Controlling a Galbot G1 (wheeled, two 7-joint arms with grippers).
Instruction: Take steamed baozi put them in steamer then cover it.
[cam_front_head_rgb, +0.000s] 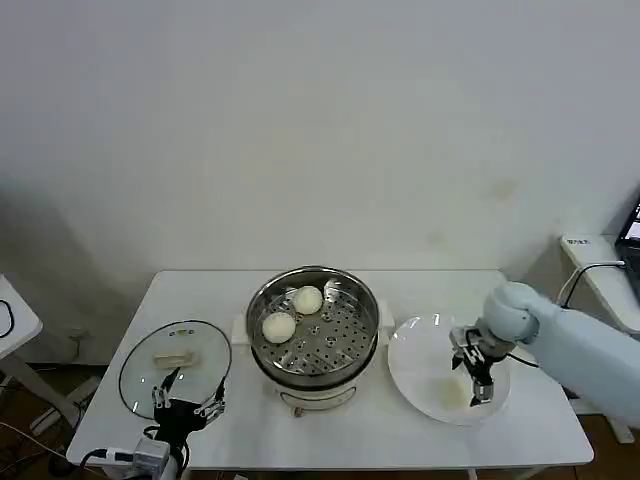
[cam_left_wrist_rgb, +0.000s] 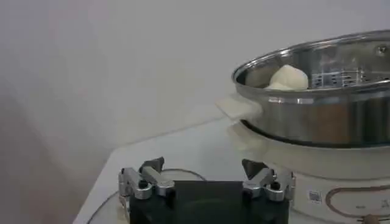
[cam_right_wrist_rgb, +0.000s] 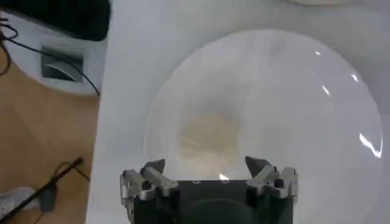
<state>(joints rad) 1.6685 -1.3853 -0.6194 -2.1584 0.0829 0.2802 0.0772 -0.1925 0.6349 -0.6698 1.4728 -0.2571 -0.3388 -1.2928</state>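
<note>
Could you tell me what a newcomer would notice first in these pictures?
Probably the shiny steamer at the table's centre, uncovered, with two steamed baozi on its perforated tray. To its right, the right gripper hangs open above a white plate holding one pale bun. The glass lid lies to the left, by the open left gripper.

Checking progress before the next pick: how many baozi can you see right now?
3. Two steamed baozi sit on the steamer tray; one lies on the plate beneath the open right gripper. Others may be hidden.
</note>
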